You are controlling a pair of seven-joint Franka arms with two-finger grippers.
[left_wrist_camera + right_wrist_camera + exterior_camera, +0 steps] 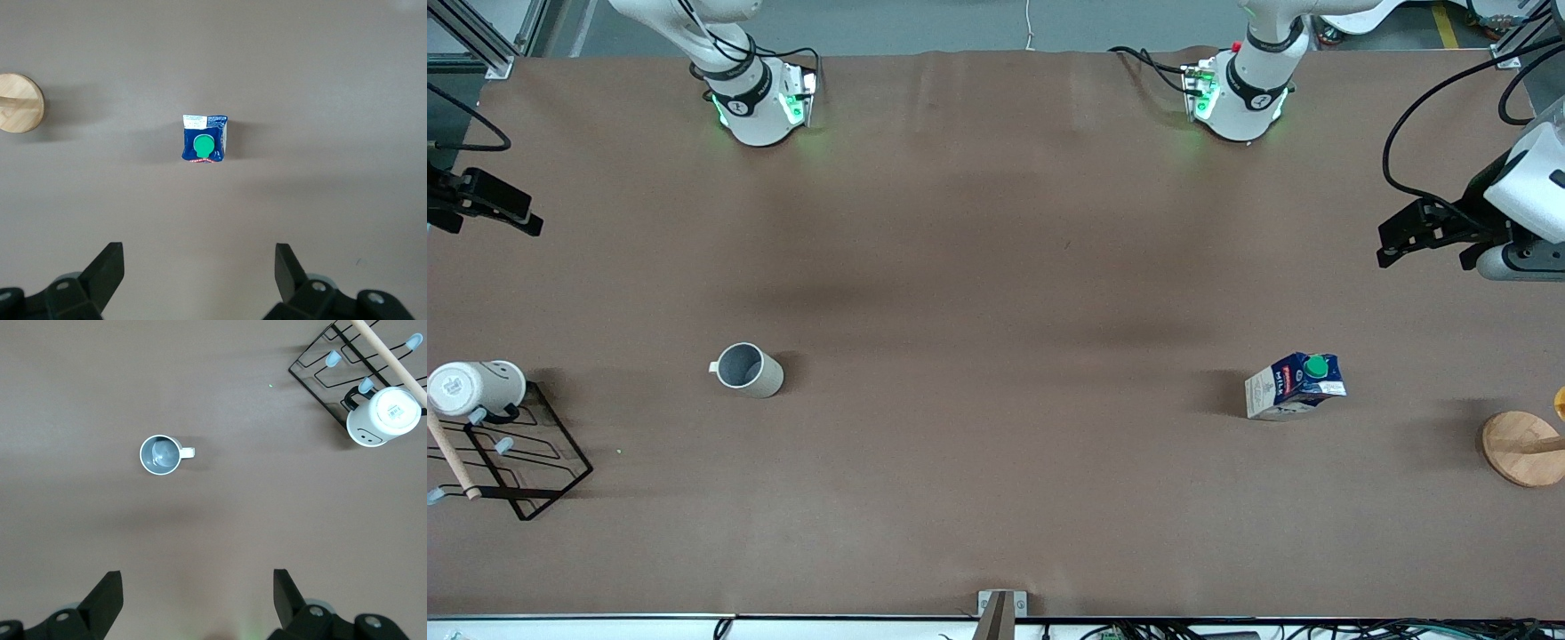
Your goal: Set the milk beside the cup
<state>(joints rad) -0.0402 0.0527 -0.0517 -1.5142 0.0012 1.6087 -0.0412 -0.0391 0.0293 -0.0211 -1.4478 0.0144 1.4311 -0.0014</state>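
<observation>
The milk (1296, 386) is a small blue and white carton with a green cap, standing upright toward the left arm's end of the table. It also shows in the left wrist view (205, 139). The cup (747, 369) is a beige mug with a grey inside, standing toward the right arm's end, far from the milk; it also shows in the right wrist view (161, 455). My left gripper (1421, 249) (199, 267) is open and empty, high over the table near the milk. My right gripper (485, 218) (198, 590) is open and empty, high over the table's right-arm end.
A black wire rack (525, 462) (320, 360) with a white cup (471, 387) (385, 417) on it stands at the right arm's end. A round wooden stand (1525, 447) (20, 103) sits at the left arm's end, beside the milk.
</observation>
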